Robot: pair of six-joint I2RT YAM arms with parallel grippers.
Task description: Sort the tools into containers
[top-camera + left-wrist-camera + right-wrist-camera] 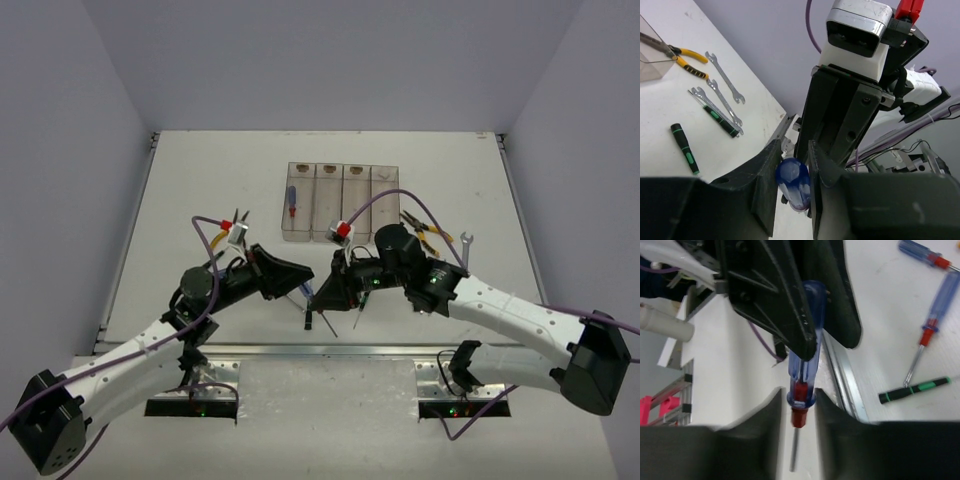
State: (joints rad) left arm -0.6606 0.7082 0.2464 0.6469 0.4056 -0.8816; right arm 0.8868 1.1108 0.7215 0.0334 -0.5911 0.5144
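Found the blue-handled screwdriver off the surface, raised between the two claws over its near part. Saw the left claw clenched on the butt end of the handle, a finger pressed to each side. Saw the right claw set around the red collar, one finger just beside it on either side; could not tell whether gripping or barely clear of it. Noted the steel shaft poking out beyond the right claw's fingers.

Spotted two loose blue screwdrivers lying on the surface below, with a black-and-green screwdriver just beside the tip of one. Farther toward the right side, made out yellow-handled pliers, silver wrenches laid roughly parallel, and a second black-and-green driver apart from them. At the far middle, saw the row of four clear bins, with one binned blue screwdriver lying in the leftmost.
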